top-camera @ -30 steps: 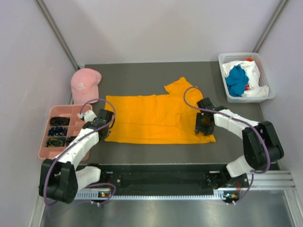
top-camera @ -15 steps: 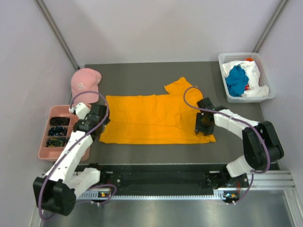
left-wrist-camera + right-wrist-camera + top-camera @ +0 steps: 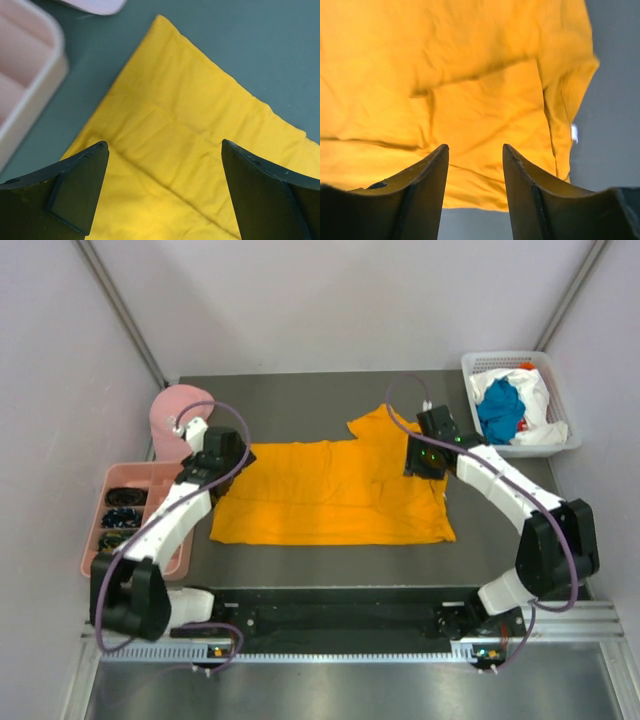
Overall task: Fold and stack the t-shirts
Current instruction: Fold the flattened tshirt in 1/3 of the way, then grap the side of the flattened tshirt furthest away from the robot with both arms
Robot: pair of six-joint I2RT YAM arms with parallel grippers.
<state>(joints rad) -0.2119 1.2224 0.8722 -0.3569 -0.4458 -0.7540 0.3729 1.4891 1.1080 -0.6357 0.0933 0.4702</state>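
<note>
The orange-yellow t-shirt (image 3: pixel 330 495) lies flat in the middle of the table, one sleeve (image 3: pixel 375 423) pointing to the far side. My left gripper (image 3: pixel 230 460) hovers over its far left corner (image 3: pixel 165 100), jaws wide open (image 3: pixel 163 145) and empty. Over the shirt's right part hangs my right gripper (image 3: pixel 423 466). Its fingers (image 3: pixel 432 175) stand partly apart with only cloth (image 3: pixel 470 75) below; the gripper (image 3: pixel 475 147) is open. A teal-blue t-shirt (image 3: pixel 498 410) and a white t-shirt (image 3: pixel 540 390) lie bunched in the basket.
A white basket (image 3: pixel 478 365) stands at the far right corner. A pink cap (image 3: pixel 168 405) sits far left, partly behind my left arm. A pink compartment tray (image 3: pixel 128 480) with dark small items lies at the left edge, and its rim (image 3: pixel 30 85) shows beside the shirt.
My left gripper let go of the shirt's near left edge, opened wide and moved to the far left corner. The right gripper moved toward the far side.
</note>
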